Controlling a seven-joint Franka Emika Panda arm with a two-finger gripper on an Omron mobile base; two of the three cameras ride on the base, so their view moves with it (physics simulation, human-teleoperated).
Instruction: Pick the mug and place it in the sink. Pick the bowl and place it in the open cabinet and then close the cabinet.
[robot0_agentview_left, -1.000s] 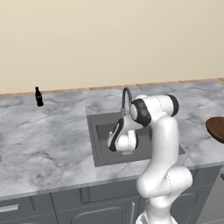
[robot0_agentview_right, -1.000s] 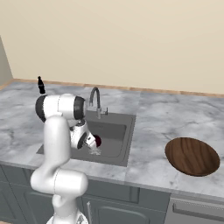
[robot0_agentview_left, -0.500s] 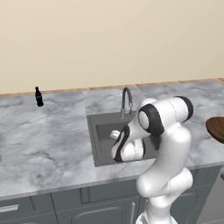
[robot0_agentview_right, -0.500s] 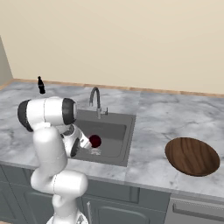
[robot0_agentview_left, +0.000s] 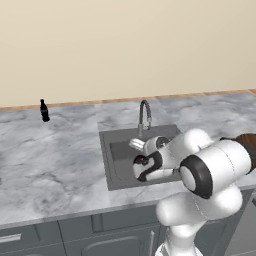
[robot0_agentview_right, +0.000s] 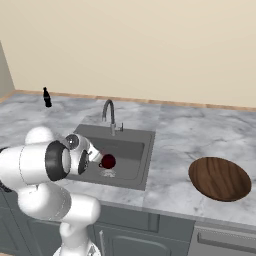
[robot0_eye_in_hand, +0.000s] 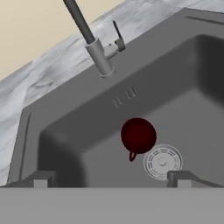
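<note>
While hand (robot0_eye_in_hand: 109, 180) is held wide open and empty over sink (robot0_eye_in_hand: 65, 127), mug (robot0_eye_in_hand: 138, 135) is seen below. Bowl (robot0_agentview_right: 219, 178), far aside on counter (robot0_agentview_right: 175, 125): judged stiff, light, smooth; rim grasp advised.

Glossy white rounded arm (robot0_agentview_left: 210, 170) — dark joint rings, small dark-tipped pincer (robot0_eye_in_hand: 109, 178).

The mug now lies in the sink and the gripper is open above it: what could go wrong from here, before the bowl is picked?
1. The open gripper hangs low over the sink, near the mug; a sideways pull-out might knock the mug or clip the faucet.
2. The bowl is wide and shallow, and sits near the counter's front edge; the grip may slip on its rim or push it off.
</note>
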